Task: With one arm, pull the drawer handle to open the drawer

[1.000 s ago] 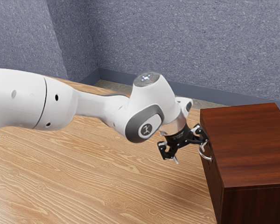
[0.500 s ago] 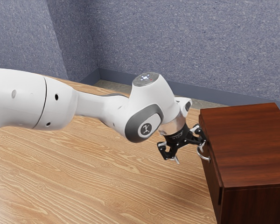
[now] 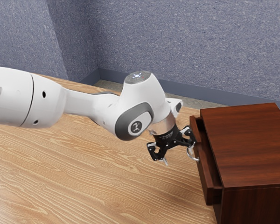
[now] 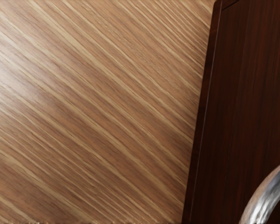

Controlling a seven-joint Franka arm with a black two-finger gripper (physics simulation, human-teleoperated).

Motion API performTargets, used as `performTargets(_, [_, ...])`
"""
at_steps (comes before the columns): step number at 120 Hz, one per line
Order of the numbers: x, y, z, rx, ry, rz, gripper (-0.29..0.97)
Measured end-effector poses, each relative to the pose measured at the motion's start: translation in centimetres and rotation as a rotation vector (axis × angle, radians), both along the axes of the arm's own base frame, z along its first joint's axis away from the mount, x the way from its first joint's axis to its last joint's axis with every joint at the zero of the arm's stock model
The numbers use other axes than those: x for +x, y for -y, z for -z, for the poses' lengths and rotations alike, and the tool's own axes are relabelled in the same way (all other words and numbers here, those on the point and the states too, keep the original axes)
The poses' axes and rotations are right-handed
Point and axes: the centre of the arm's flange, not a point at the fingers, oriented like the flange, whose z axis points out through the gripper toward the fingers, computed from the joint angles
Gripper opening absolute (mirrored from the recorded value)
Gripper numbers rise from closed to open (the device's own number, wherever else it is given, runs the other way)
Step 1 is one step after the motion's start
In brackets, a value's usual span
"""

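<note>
A dark wooden cabinet (image 3: 252, 149) stands at the exterior view's right. Its drawer front (image 3: 201, 161) sticks out a short way from the cabinet body. A small silver handle (image 3: 192, 154) is on that front. My black gripper (image 3: 179, 155) is at the handle with its fingers spread open; the finger nearer the cabinet hooks at the handle, and the other hangs free over the table. In the wrist view the drawer front (image 4: 247, 112) is right beside my hand, and the curved silver handle (image 4: 269, 196) shows at the corner.
The light wooden tabletop (image 3: 84, 172) stretches wide toward the exterior view's left and front. Grey walls with a dark baseboard (image 3: 177, 86) close the back. My white arm (image 3: 60, 105) reaches across the table from the left.
My hand has moved toward the exterior view's left, and the drawer front has come out of the cabinet with it. One second ago the front was flush.
</note>
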Motion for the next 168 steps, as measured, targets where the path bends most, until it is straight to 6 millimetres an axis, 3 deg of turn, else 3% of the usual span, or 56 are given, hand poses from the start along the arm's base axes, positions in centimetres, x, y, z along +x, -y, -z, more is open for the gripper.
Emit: performTargets(168, [-5.9, -10.6, 0.0, 0.04, -0.041, -0.014, 0.62])
